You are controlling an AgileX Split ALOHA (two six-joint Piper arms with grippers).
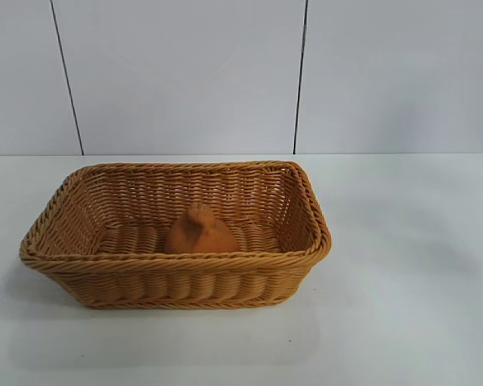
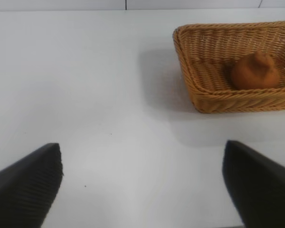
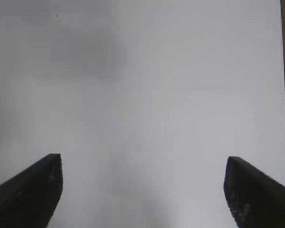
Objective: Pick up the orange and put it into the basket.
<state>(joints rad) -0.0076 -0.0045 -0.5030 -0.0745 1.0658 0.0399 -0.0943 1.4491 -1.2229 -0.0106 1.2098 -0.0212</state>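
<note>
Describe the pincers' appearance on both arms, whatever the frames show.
Only fingertips show, in the wrist views; the exterior view shows no arm. Left pincer: two black wedge-shaped fingers with finely ribbed inner faces. Right pincer: same black wedge shape, with fingers whose surface looks speckled and scuffed. No cables or markings visible on either.

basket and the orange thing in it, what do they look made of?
Tan-brown rectangular woven basket: wicker-style weave with a braided rim; strands look very even with a slight sheen, so possibly synthetic rattan, though natural cane can't be ruled out.

Dull orange-brown lumpy orange with a puckered knob on top: matte, rough skin with no gloss. Real fruit or a foam or plastic prop, the look leaves it open.
</note>
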